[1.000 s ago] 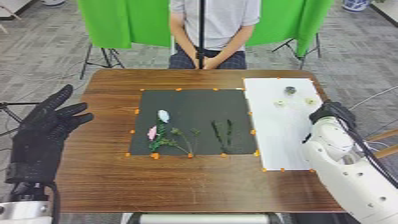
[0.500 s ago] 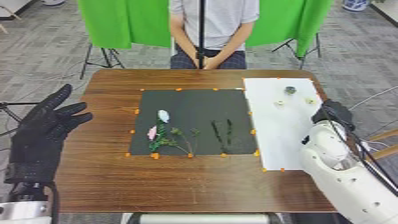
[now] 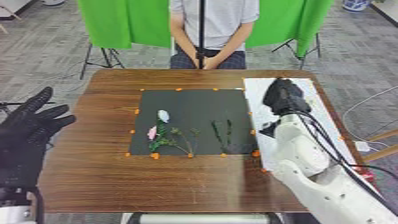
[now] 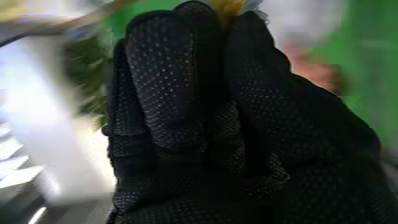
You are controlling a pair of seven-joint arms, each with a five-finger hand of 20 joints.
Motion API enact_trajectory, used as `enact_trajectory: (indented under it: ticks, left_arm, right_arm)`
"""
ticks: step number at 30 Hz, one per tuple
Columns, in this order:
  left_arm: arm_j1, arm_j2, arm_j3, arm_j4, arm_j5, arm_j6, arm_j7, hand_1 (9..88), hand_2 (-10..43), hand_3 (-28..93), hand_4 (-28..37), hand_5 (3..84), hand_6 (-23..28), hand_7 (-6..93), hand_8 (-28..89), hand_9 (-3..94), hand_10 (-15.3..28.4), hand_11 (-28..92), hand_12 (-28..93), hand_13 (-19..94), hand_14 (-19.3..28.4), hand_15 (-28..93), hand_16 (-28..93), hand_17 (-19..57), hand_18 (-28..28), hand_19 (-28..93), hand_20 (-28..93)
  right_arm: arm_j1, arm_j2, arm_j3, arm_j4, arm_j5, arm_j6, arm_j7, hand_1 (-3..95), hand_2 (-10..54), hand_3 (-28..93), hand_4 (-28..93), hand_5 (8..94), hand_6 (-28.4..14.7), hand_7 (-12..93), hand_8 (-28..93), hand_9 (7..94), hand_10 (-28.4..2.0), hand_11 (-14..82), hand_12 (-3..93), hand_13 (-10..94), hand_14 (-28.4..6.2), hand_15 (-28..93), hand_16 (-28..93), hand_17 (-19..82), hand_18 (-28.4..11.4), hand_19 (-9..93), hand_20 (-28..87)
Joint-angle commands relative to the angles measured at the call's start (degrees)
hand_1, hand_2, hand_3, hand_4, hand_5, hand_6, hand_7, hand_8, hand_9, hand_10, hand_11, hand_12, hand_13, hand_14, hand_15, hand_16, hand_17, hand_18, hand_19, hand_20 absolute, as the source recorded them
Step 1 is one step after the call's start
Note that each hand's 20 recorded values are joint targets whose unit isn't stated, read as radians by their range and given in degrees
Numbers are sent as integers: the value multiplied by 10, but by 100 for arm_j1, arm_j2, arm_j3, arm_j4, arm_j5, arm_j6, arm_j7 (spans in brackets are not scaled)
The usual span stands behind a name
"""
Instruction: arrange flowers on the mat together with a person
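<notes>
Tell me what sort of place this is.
Probably a robotics lab or test area: a two-armed robot sits at a wooden table, with green cloth hung behind it and orange markers around the mat.

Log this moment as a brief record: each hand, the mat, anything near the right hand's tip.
left hand: open, by table's left side
right hand: over white sheet
mat: white flower, pink flower, greenery
right hand's tip: something yellow; held or not, unclear
</notes>
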Motion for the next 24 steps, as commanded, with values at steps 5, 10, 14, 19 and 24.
enact_trajectory:
  ticks: [5, 10, 14, 19, 24]
  left_arm:
    - [34, 8, 39, 18, -116, 134, 70, 171, 60, 765, -283, 337, 57, 155, -109, 365, 197, 259, 113, 267, 284, 575, -101, -77, 244, 532, 172]
    - [-114, 123, 179, 37, -86, 123, 39, 170, 60, 766, -283, 337, 57, 155, -108, 365, 196, 259, 114, 268, 284, 575, -101, -76, 245, 531, 178]
    - [-186, 155, 194, 61, -61, 67, -12, 171, 60, 765, -283, 337, 57, 156, -109, 365, 196, 259, 114, 267, 284, 575, -101, -75, 244, 528, 179]
    - [-223, 229, 241, 103, -107, 99, -58, 173, 60, 767, -283, 338, 57, 156, -109, 366, 196, 259, 114, 268, 284, 575, -101, -76, 244, 526, 181]
    - [-309, 265, 275, 124, -94, 16, -138, 182, 59, 769, -283, 338, 57, 155, -109, 366, 196, 261, 114, 268, 283, 575, -100, -76, 244, 526, 183]
  right_arm:
    - [1349, -1674, -1735, 552, 255, -573, -1333, 631, -95, 672, -283, 824, 7, 199, 49, 899, -74, 124, 381, 814, -24, 524, 269, 412, -162, 930, -68]
    - [1628, -1833, -2266, 953, -12, -879, -1491, 621, -95, 677, -283, 815, 16, 213, 36, 892, -71, 140, 389, 801, -23, 545, 268, 397, -161, 927, -54]
    - [1772, -1779, -2574, 1102, -175, -1185, -1474, 620, -95, 676, -283, 813, 19, 217, 32, 890, -72, 144, 390, 795, -23, 552, 268, 393, -161, 923, -49]
    - [1750, -1728, -2774, 1306, -460, -1354, -1509, 618, -95, 672, -283, 811, 22, 215, 26, 886, -75, 148, 394, 786, -25, 554, 268, 386, -161, 918, -45]
    - [1767, -1723, -2861, 1403, -545, -1541, -1423, 615, -95, 669, -283, 806, 25, 209, 20, 883, -77, 151, 396, 783, -27, 557, 266, 381, -160, 913, -41]
